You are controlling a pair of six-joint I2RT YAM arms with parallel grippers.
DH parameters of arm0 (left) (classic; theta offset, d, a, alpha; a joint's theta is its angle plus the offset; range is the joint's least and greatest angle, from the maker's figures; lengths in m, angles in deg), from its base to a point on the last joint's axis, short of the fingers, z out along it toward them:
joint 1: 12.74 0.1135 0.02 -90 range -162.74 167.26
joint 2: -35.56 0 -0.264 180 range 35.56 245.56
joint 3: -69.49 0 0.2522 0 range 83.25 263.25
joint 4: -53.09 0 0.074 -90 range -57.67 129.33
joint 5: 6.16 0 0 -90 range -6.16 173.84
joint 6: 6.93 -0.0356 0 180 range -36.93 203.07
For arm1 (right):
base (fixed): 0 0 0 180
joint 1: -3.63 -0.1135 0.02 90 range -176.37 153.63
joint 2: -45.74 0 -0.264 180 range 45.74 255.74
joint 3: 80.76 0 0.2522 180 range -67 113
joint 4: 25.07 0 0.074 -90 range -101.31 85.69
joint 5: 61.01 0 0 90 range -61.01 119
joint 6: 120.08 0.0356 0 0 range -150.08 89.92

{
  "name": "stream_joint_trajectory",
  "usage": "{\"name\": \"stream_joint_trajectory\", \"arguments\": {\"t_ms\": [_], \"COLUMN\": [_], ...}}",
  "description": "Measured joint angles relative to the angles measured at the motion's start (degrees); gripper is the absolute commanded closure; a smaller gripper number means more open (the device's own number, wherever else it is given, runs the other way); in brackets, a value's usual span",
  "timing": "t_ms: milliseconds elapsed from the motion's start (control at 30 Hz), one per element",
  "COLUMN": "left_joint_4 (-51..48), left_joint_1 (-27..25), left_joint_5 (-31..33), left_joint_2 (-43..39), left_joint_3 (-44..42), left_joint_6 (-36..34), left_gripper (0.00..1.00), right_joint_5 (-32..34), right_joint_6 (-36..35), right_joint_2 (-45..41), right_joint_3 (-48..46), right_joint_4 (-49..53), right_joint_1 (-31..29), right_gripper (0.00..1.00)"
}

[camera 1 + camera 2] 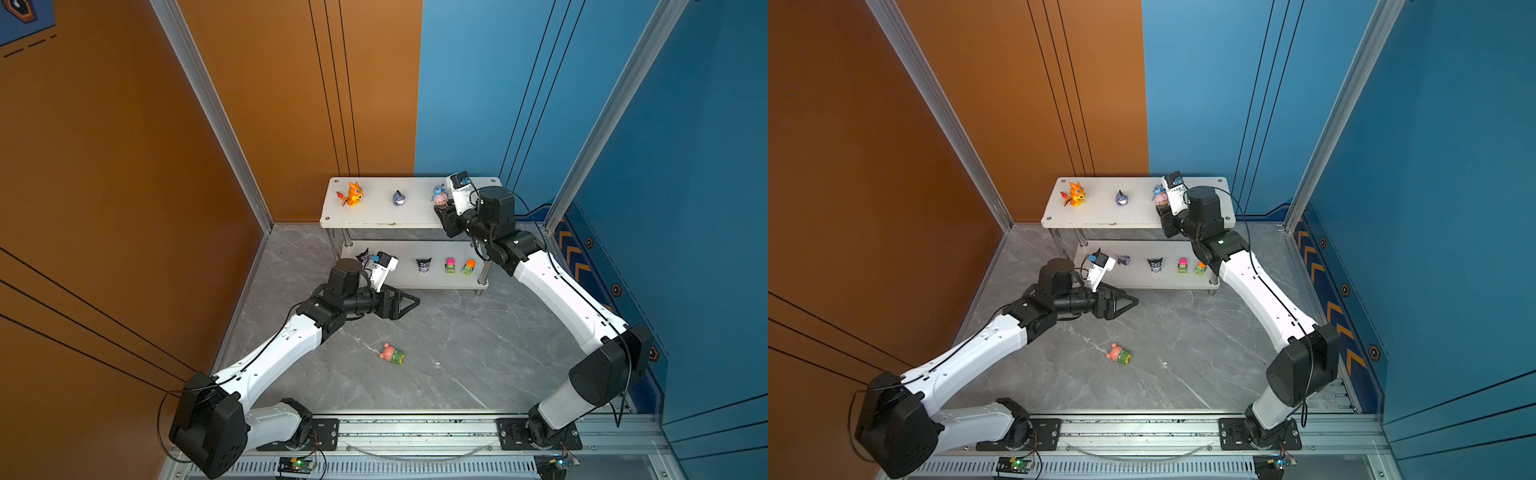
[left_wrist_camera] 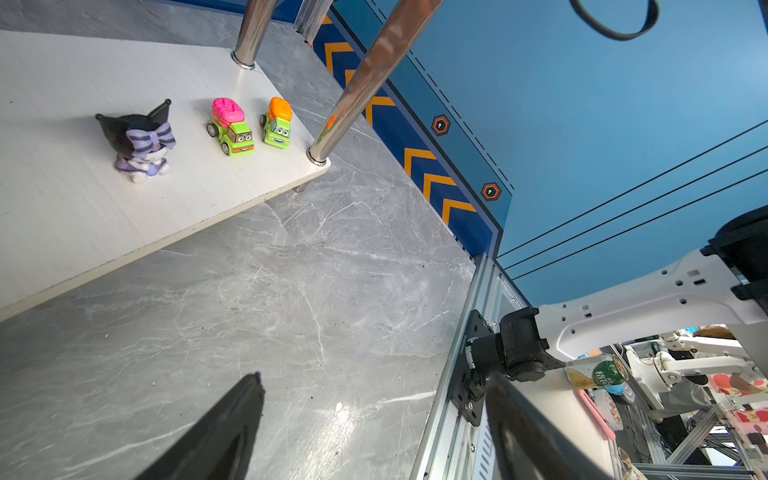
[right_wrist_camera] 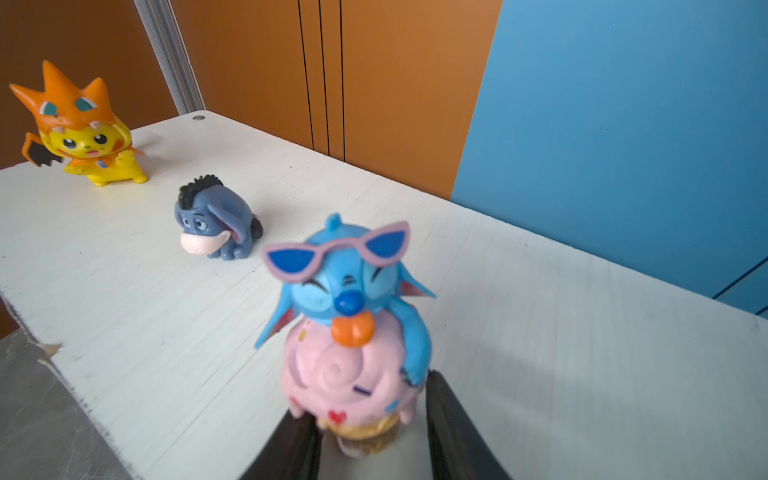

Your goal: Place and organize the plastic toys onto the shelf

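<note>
The shelf [image 1: 374, 216] stands at the back. On its top board are an orange dragon [image 1: 352, 194], a grey-blue donkey [image 3: 216, 224] and a blue creature on an ice-cream cone [image 3: 353, 299], standing upright. My right gripper [image 3: 370, 395] is open round the cone's base, with a gap on one side. The lower board [image 2: 62, 208] holds a black-purple imp [image 2: 139, 141], a pink car [image 2: 230, 124] and an orange car [image 2: 277, 122]; another imp [image 1: 365, 257] is half hidden behind my left wrist. A pink bear [image 1: 392, 354] lies on its side on the floor. My left gripper [image 1: 415, 301] hangs open and empty before the lower board.
Chrome legs [image 2: 365, 79] stand at the shelf's corners. The orange wall [image 1: 124, 208] closes the left side and the blue wall [image 1: 685, 208] the right. An aluminium rail [image 1: 415, 428] with both arm bases runs along the front of the grey marble floor [image 1: 457, 353].
</note>
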Motion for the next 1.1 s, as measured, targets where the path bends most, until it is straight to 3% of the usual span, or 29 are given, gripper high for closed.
{"name": "stream_joint_trajectory", "arguments": {"t_ms": [433, 600, 733, 933, 1100], "left_joint_4": [0.37, 0.46, 0.46, 0.46, 0.46], "left_joint_1": [0.0, 0.02, 0.0, 0.0, 0.0], "left_joint_5": [0.0, 0.0, 0.0, 0.0, 0.0], "left_joint_2": [0.0, -0.04, -0.04, -0.04, -0.04], "left_joint_3": [-0.11, -0.11, -0.11, -0.11, -0.11], "left_joint_6": [0.02, 0.02, 0.02, 0.0, 0.0], "left_gripper": [0.15, 0.15, 0.15, 0.15, 0.15], "right_joint_5": [0.04, 0.02, -0.5, -3.04, -5.01], "right_joint_6": [0.07, 0.02, -0.46, -0.24, 6.73], "right_joint_2": [-1.95, -3.08, -3.72, 0.96, 6.67], "right_joint_3": [-2.27, -3.52, -3.63, 9.05, 21.33], "right_joint_4": [-0.59, -0.59, 0.55, 10.19, 15.78], "right_joint_1": [0.0, 0.0, 0.17, 0.94, 0.9], "right_gripper": [0.69, 0.64, 0.54, 0.48, 0.45]}}
